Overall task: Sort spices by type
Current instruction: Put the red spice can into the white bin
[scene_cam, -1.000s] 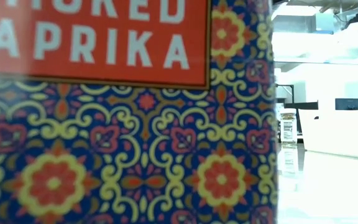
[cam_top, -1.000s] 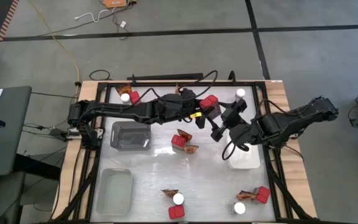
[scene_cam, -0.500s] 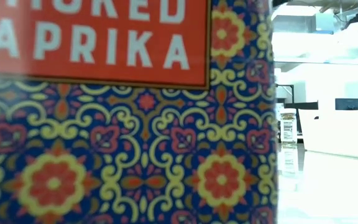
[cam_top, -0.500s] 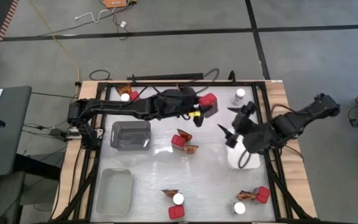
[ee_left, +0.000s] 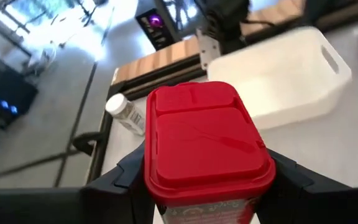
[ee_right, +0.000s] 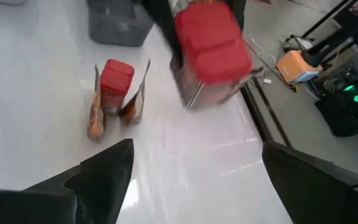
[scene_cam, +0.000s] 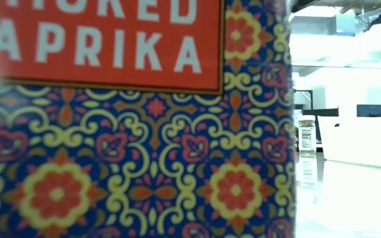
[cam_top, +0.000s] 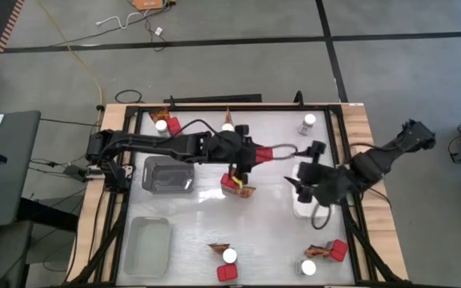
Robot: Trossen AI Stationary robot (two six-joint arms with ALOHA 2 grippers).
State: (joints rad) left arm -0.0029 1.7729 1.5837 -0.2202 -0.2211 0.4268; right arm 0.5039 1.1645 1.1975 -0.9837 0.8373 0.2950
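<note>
Two arms reach toward the middle of the table in the high view. The left gripper (cam_top: pixel 272 152) holds a red box (cam_top: pixel 276 153) clamped between its fingers, lifted above the tabletop near the centre. The right gripper (cam_top: pixel 302 179) sits just beside the white tray (cam_top: pixel 314 210), its fingers spread wide with nothing between them. Below the left arm another red box (cam_top: pixel 229 182) stands touching a crinkled packet (cam_top: pixel 245 191), next to the grey tray (cam_top: pixel 169 174). A white-lidded jar (cam_top: pixel 308 122) stands alone near the far right edge of the table, and more boxes, jars and packets lie in small groups at the far left corner and along the near edge. A clear tray (cam_top: pixel 148 244) sits at the near left.

The low view is almost filled by a patterned paprika box (scene_cam: pixel 134 132) right at the lens; a small jar (scene_cam: pixel 306 137) shows far off to its right.

In the left wrist view the held red box (ee_left: pixel 205 146) fills the space between the two dark fingers (ee_left: pixel 120 177), which press on its sides; the white tray (ee_left: pixel 278 74) and a jar (ee_left: pixel 126 113) lie beyond it.

In the right wrist view the dark fingers (ee_right: pixel 101 174) stand well apart and empty; ahead, the held red box (ee_right: pixel 211 42) hangs blurred in the other gripper, and a red box between packets (ee_right: pixel 114 81) stands on the table.
</note>
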